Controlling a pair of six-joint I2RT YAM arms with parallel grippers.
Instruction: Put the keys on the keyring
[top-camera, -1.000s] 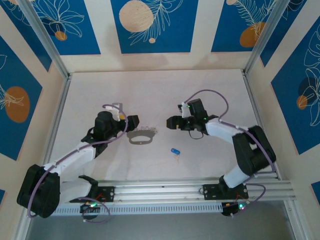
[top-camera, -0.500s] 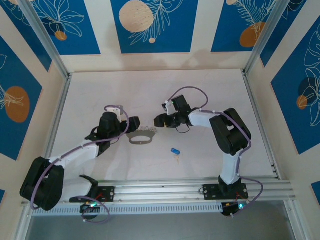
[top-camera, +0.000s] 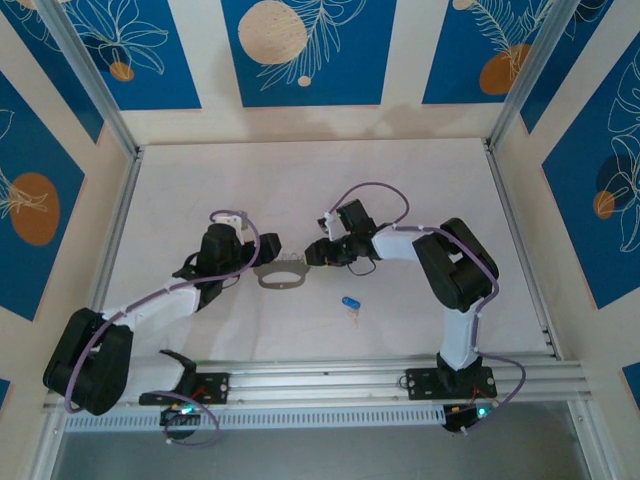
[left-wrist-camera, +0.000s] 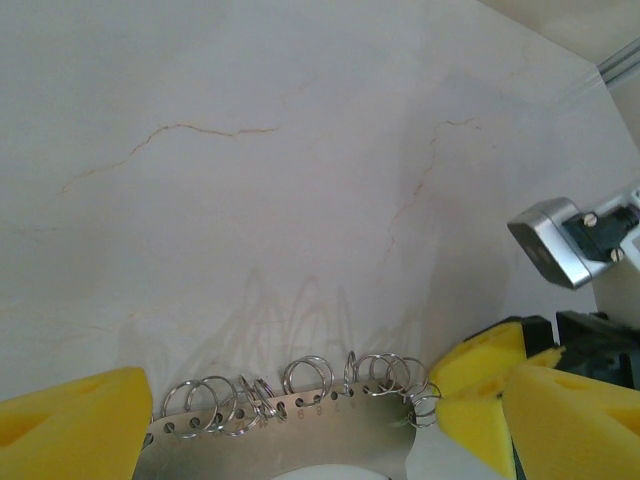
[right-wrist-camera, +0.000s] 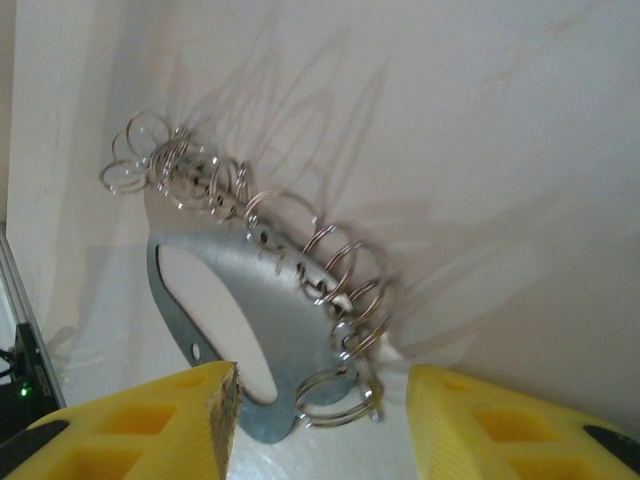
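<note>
Pale table (top-camera: 300, 190), keyring (left-wrist-camera: 230, 450) partly off-frame.

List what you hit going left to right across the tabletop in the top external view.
left pincer → keyring → right pincer → blue-headed key. The two pincers flank the keyring's ends; the key lies apart, nearer the arm bases.

A pale, faintly veined tabletop (top-camera: 300, 180) sat between cream walls bearing blue panels with orange discs and white leaf outlines (top-camera: 300, 50). A ribbed aluminium rail (top-camera: 330, 378) ran along its near edge.
</note>
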